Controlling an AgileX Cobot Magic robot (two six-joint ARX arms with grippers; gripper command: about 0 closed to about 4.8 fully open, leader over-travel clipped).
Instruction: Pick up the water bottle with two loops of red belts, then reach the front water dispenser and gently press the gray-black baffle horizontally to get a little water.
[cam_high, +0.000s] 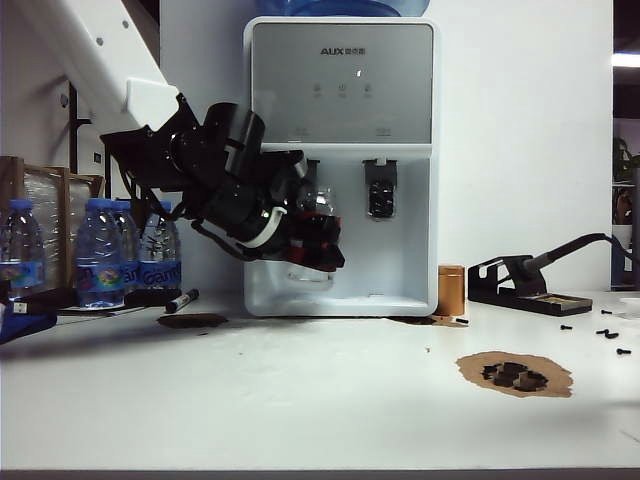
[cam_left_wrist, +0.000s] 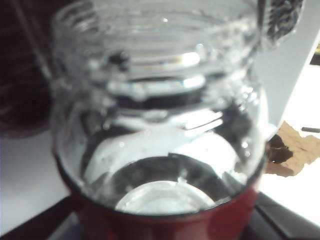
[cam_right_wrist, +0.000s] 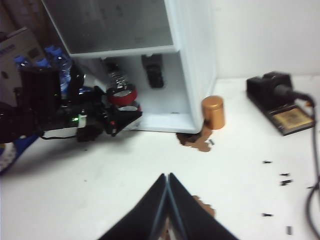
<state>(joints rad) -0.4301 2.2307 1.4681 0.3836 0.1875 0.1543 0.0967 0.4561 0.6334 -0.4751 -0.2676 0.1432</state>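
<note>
The left claw is clamped on the clear glass wide-mouthed water bottle with dark red bands, holding it off the white desk inside the recess of the white AUX water dispenser, at centre frame in the exterior view. The bottle's mouth sits just below the left of two dark tap levers; the right lever hangs free beside it. In the left wrist view the ribbed glass neck fills the frame above a red band. Four blue-capped plastic bottles stand at the left edge, a black marker lying before them. Right of the dispenser stand a copper-coloured cylinder and a black soldering-iron stand. A torn brown patch marks the desk at lower right. The right claw hovers above the desk in front, its black fingers pressed together, holding nothing.
</note>
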